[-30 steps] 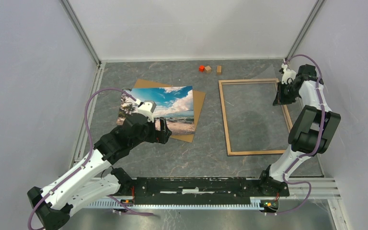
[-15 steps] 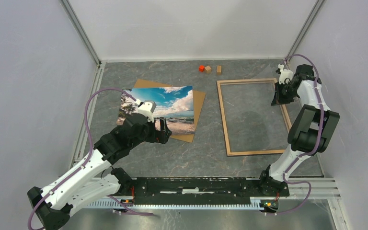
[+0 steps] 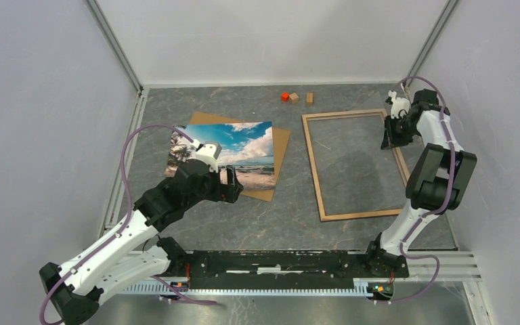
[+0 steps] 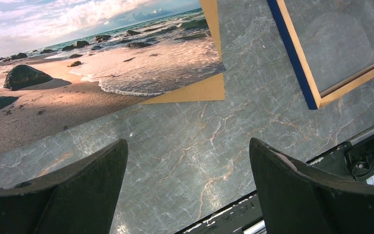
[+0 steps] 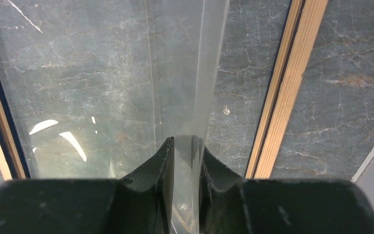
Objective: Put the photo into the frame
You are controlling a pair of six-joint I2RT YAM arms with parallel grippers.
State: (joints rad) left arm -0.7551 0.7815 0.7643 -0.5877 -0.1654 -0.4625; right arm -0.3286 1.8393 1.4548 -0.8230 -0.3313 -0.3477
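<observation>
Presently on bench: photo, beach scene up, left of centre, atop brown backing board (showing at right and near edges). Frame: flat at right, light-wood side up, well apart from photo. Left jaws: spread wide, empty, well above bare bench beside photo's near corner. Right jaws: close either side of clear pane edge, by frame's far right rail; clamped or slack, cannot tell. Three small blocks at far edge.
</observation>
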